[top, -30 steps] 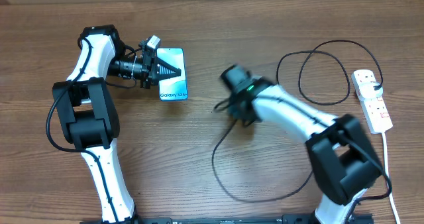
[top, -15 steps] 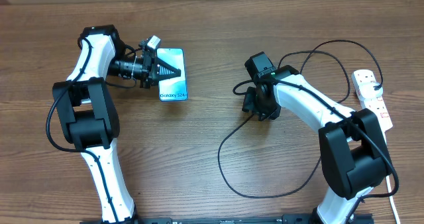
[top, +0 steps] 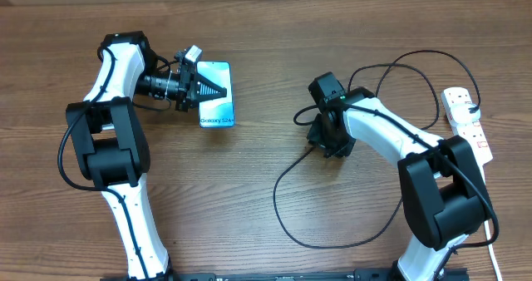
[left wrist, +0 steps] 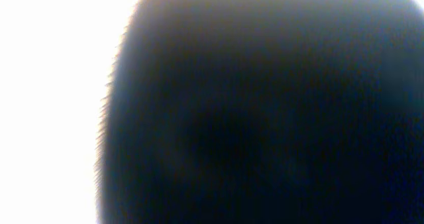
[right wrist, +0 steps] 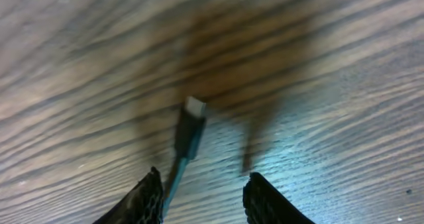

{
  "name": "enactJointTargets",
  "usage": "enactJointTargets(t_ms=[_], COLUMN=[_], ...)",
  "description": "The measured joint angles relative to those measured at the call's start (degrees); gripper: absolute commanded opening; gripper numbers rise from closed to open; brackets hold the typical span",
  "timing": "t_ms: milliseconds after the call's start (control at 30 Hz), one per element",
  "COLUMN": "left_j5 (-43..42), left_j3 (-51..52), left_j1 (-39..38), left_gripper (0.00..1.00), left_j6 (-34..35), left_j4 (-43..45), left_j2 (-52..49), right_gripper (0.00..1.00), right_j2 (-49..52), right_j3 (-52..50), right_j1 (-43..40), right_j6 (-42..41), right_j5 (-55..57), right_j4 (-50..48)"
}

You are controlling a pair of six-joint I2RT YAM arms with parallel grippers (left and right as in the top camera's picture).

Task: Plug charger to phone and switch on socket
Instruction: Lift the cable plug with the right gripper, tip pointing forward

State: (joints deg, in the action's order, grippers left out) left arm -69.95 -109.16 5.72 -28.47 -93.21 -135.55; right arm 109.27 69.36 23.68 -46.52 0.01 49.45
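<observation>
Overhead: the phone (top: 216,95) is held up above the far left part of the desk (top: 249,231), screen up, its long edges running front to back. The left hand (top: 213,88) reaches in from the phone's left edge, its dark tapered tips pressed together, holding the phone and resting over the screen's upper half. A wide stretch of bare wood separates the phone's right edge from the right hand (top: 328,141), which points down at the desk near the middle. The charger (top: 276,199) curves out from under that hand in a large loop toward the near edge. A second loop behind the right arm runs on to the socket (top: 467,125), which lies close to the right edge of the desk.

Left wrist: only a dark blur beside white glare; nothing can be made out here.

Right wrist: the two black fingertips (right wrist: 149,197) stand apart at the bottom of the frame, gripping nothing. The cable passes up between them, close beside the left one and away from the right, ending in the connector tip (right wrist: 194,108) over the wood grain. Whether the tip touches the desk I cannot tell.
</observation>
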Motion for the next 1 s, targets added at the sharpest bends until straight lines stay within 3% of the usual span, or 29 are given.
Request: enactJointTargets(t_ms=[233,433,567,767,1000], left_j5=[0.1,0.2,0.2,0.2,0.2], left_j3=[0.0,0.0,0.0,0.0,0.0], left_j1=[0.0,0.0,0.0,0.0,0.0], left_gripper=[0.04,0.04,0.04,0.04,0.04], left_j6=[0.0,0.0,0.0,0.0,0.0], left_j4=[0.0,0.0,0.0,0.0,0.0], left_j2=[0.0,0.0,0.0,0.0,0.0], right_gripper=[0.23,0.21,0.23,0.39,0.38], right_j2=[0.4,0.6,0.6,0.6,0.6], right_j3=[-0.9,-0.9,-0.9,-0.9,-0.9], right_j1=[0.0,0.0,0.0,0.0,0.0], right_j6=[-1.5,-1.7,-1.7,-1.7,-1.9], right_j5=[-1.2,-2.6,-2.6,-2.6,-2.6], right_j4=[-2.6,-4.7,-5.0,-5.6,-5.9])
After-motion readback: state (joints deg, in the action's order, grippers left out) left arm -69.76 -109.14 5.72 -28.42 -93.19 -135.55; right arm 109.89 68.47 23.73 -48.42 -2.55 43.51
